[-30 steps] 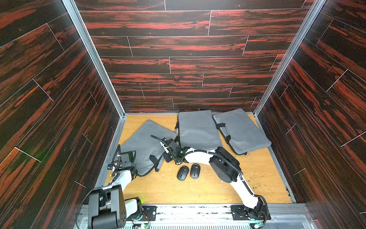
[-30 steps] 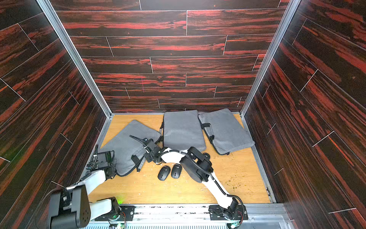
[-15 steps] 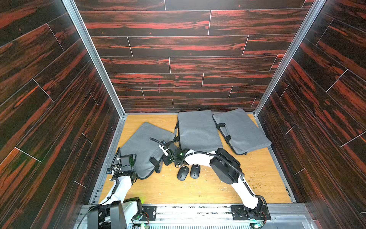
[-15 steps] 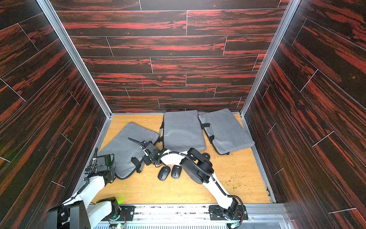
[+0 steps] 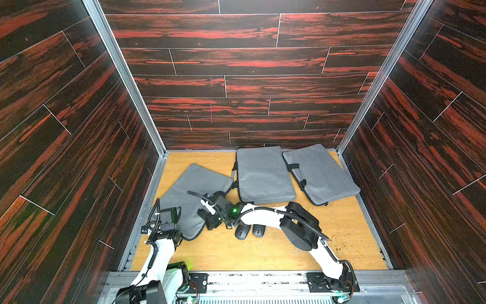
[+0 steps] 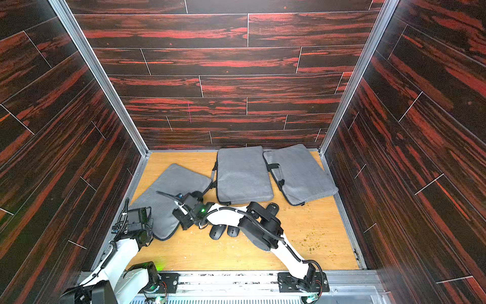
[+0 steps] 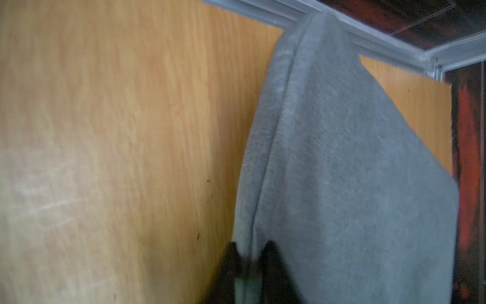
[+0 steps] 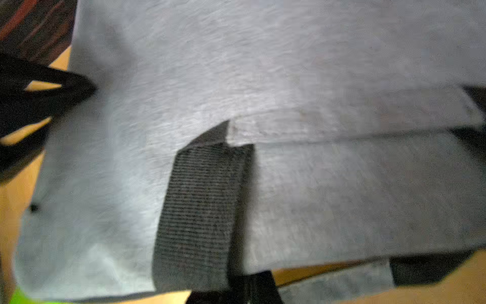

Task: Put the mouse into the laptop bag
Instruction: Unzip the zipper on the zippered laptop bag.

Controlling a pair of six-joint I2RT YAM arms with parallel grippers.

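Note:
Three grey laptop bags lie on the wooden table. In both top views the leftmost laptop bag (image 5: 194, 189) (image 6: 171, 189) lies askew between my arms. My right gripper (image 5: 210, 224) (image 6: 185, 223) is shut at its near right edge, by the black handle strap (image 8: 200, 210). The right wrist view shows the bag's (image 8: 236, 79) edge lifted off the table. My left gripper (image 5: 178, 233) (image 7: 251, 254) is at the bag's near left edge (image 7: 263, 184), fingers apart with the seam between them. Two black mice (image 5: 241, 232) (image 5: 259, 231) lie side by side under my right forearm.
A second bag (image 5: 264, 173) and a third (image 5: 319, 172) lie against the back wall. Dark wood-patterned walls with aluminium rails (image 5: 147, 202) close in three sides. Crumbs speckle the table (image 5: 342, 237) at the near right.
My right gripper has pulled the bag's handle edge toward the near left, shifting the bag slightly. The left fingers have parted, and the left arm has kept its gripper at about the same height.

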